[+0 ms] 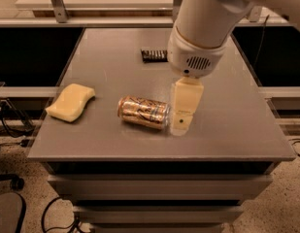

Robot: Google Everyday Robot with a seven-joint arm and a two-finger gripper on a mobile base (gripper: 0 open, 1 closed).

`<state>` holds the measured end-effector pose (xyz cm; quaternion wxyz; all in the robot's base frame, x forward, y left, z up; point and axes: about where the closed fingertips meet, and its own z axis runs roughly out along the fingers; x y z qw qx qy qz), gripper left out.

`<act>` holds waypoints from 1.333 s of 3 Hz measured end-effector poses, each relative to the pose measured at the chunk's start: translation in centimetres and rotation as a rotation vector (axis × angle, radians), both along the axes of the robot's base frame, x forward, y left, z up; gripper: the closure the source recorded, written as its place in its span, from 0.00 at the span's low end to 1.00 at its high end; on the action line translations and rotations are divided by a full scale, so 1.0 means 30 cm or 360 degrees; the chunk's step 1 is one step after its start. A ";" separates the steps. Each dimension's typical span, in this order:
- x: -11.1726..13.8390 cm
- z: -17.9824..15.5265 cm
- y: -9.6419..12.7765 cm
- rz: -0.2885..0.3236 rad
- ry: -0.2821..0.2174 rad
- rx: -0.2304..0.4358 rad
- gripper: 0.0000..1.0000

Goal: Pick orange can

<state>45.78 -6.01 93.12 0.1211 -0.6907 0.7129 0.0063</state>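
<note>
My pincer [181,122] hangs just right of the orange can [142,112] lying on the desk [246,130] (open or closed, I cannot tell). Light, slick, dentable, I judge: grip mid-body.

Single camera, raised frontal station over the flat grey metal table [237,130].

The one view looks down and forward from beyond the table's near edge, at middle range, with the whole tabletop in frame. The cream two-finger gripper [180,127] hangs near frame centre, its arm entering from the upper right. The shiny orange-copper drink can [142,112] lies just frame-left of the gripper, the yellow foam sponge [71,101] lies further left, and the small dark snack bar wrapper [154,55] lies beyond the gripper, toward the far edge.
</note>
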 end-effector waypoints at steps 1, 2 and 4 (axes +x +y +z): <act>-0.001 -0.055 0.066 0.0043 0.0030 -0.0001 0.00; 0.008 -0.106 0.118 0.0067 0.0057 0.0004 0.00; 0.046 -0.203 0.184 0.0104 0.0139 -0.0012 0.00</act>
